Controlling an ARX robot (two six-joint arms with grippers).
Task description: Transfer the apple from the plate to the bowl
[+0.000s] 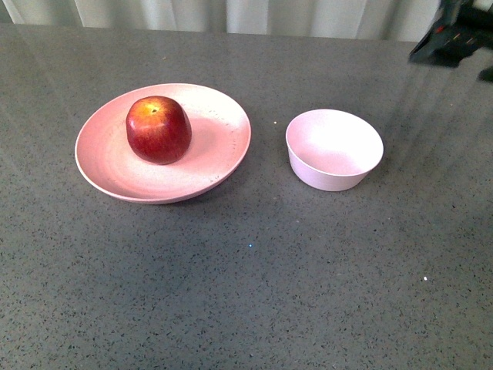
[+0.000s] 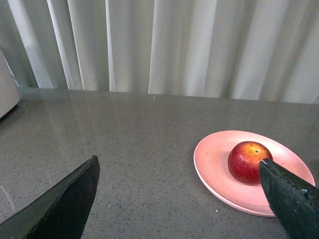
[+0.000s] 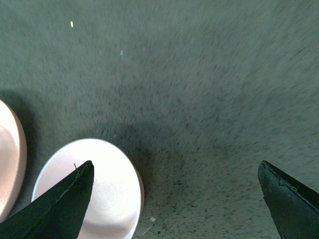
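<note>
The dark-red apple (image 1: 159,129) sits upright on the wide pale-pink plate (image 1: 100,166), left of centre. To its right stands the small pink-white bowl (image 1: 334,149), with nothing in it. In the left wrist view my left gripper (image 2: 179,160) is open above bare table, with the apple (image 2: 246,160) and plate (image 2: 214,172) off to one side, behind one fingertip. The right wrist view looks down with my right gripper (image 3: 175,164) open over the table beside the bowl (image 3: 112,194); a sliver of the plate (image 3: 10,164) shows. Part of my right arm (image 1: 451,37) shows at the far right.
Everything rests on a grey speckled tabletop (image 1: 246,293). A pale curtain (image 2: 174,45) hangs behind the table's far edge. A white object (image 2: 6,89) stands at the table's edge in the left wrist view.
</note>
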